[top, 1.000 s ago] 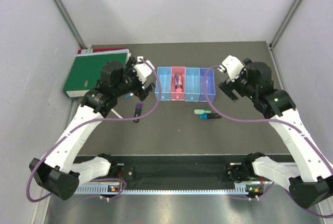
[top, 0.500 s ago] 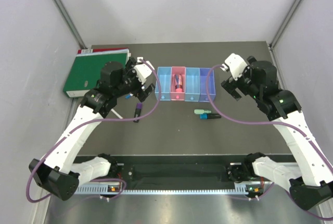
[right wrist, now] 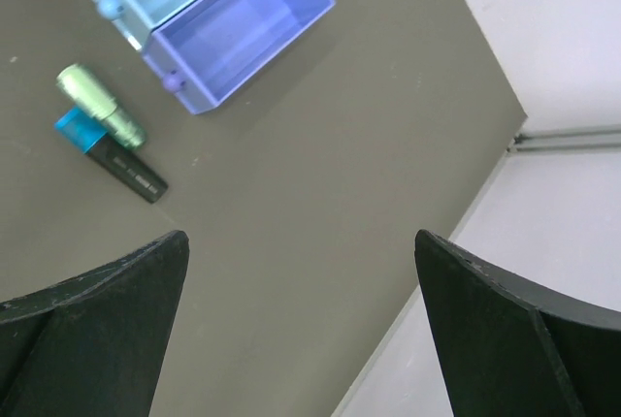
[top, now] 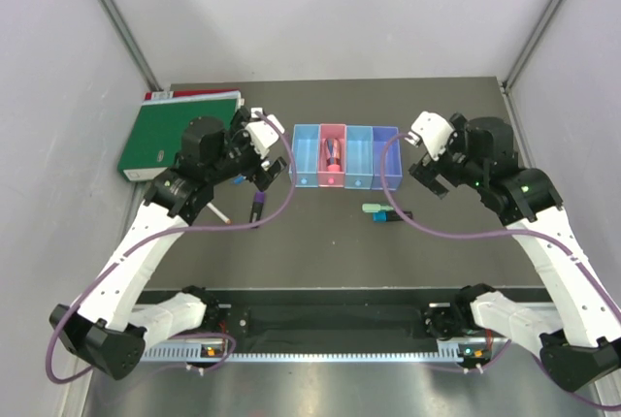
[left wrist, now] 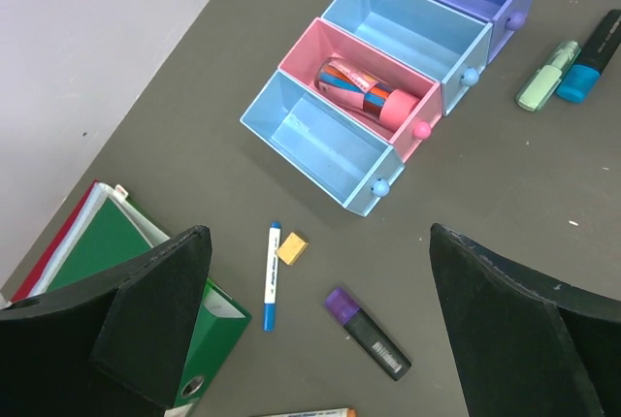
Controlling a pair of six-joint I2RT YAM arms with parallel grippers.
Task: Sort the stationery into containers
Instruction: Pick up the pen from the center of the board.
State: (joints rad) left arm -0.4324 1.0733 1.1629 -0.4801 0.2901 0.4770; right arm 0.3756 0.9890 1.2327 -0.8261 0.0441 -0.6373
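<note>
Both arms shift slightly; the stationery lies as before.
The left gripper (left wrist: 317, 242), jaws wide apart and empty, has barely moved above the purple-capped marker (left wrist: 367, 333) and blue-tipped pen (left wrist: 271, 275). The right gripper (right wrist: 301, 242), jaws also apart, has dipped nearward, right of the containers (top: 344, 157) by the far edge's middle. The green marker (top: 373, 208) and blue-capped marker (top: 390, 215) lie just nearer than these.

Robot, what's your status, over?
Left gripper open, right gripper open, both empty. Pink bin holds one tube. Markers, pen loose on table. Nothing blocking.
</note>
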